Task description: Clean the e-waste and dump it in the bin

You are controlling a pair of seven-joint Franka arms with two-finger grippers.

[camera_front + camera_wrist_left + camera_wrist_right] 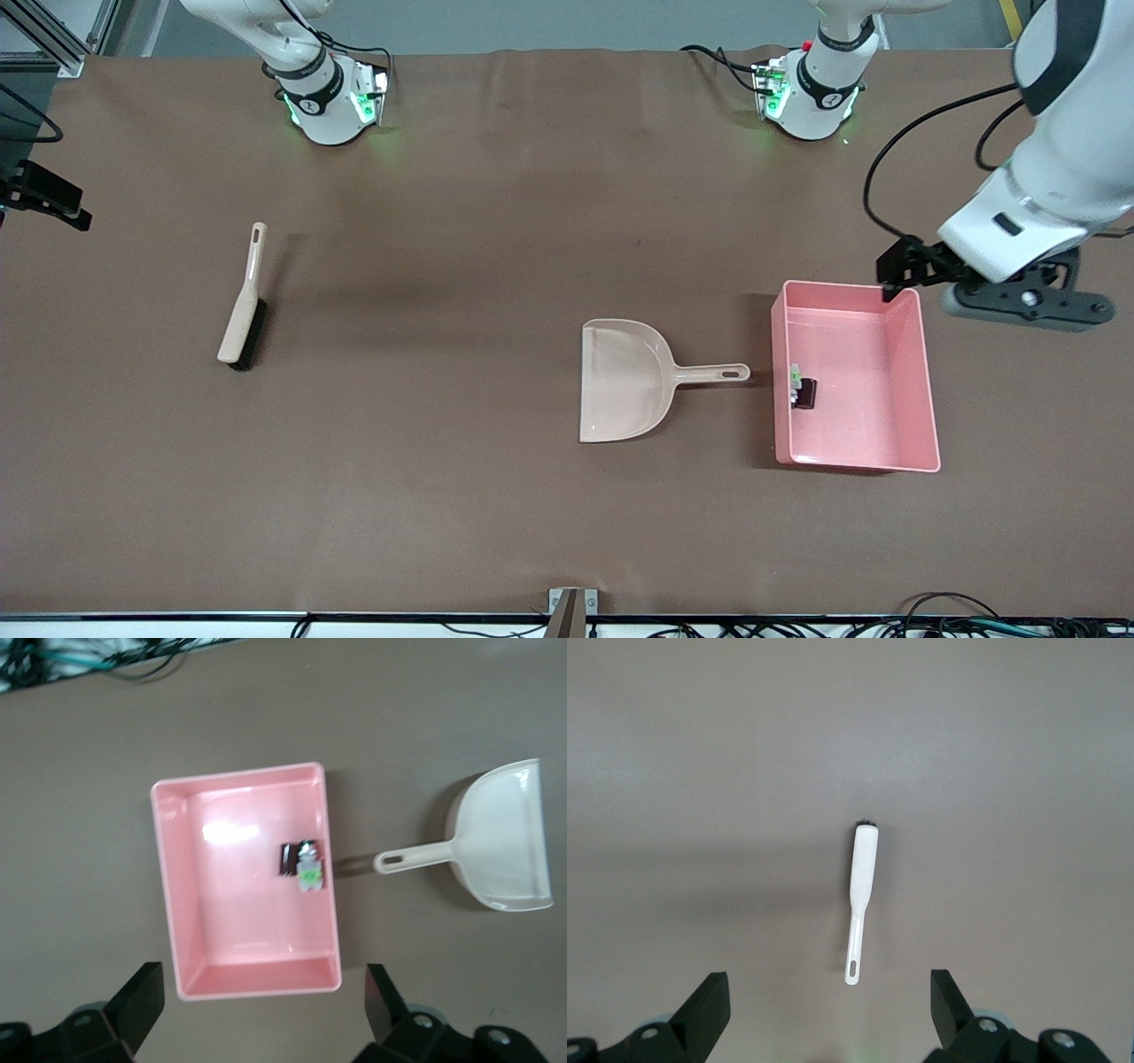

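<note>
- The task looks all but finished: the e-waste lies in the bin (921, 381), against the wall that faces the dustpan (625, 379). The white piece with the green end (796, 378) and the dark cylinder (805, 394) touch each other there.
- The dustpan lies flat on the table, its handle pointing at the bin and its end just beside the wall. The brush (243, 307) lies well apart, toward the right arm's end of the table.
- The left gripper (895, 276) hangs over the bin's corner nearest the robots' bases, jaws wide apart and holding nothing.
- The right gripper (824, 1010) shows in its own wrist view and, by its fingers, at the far left edge of the front view, hanging over the brush with jaws spread and empty; the front view cuts the rest of that arm off near its base.
- Judging by this, little is left but for both arms to pull clear; no grasp seems called for.
- The left wrist view looks straight down into the bin (177, 895) and shows the two pieces (301, 864) more plainly than the front view, though whether any small scrap is left on the table I cannot say for sure.
</note>
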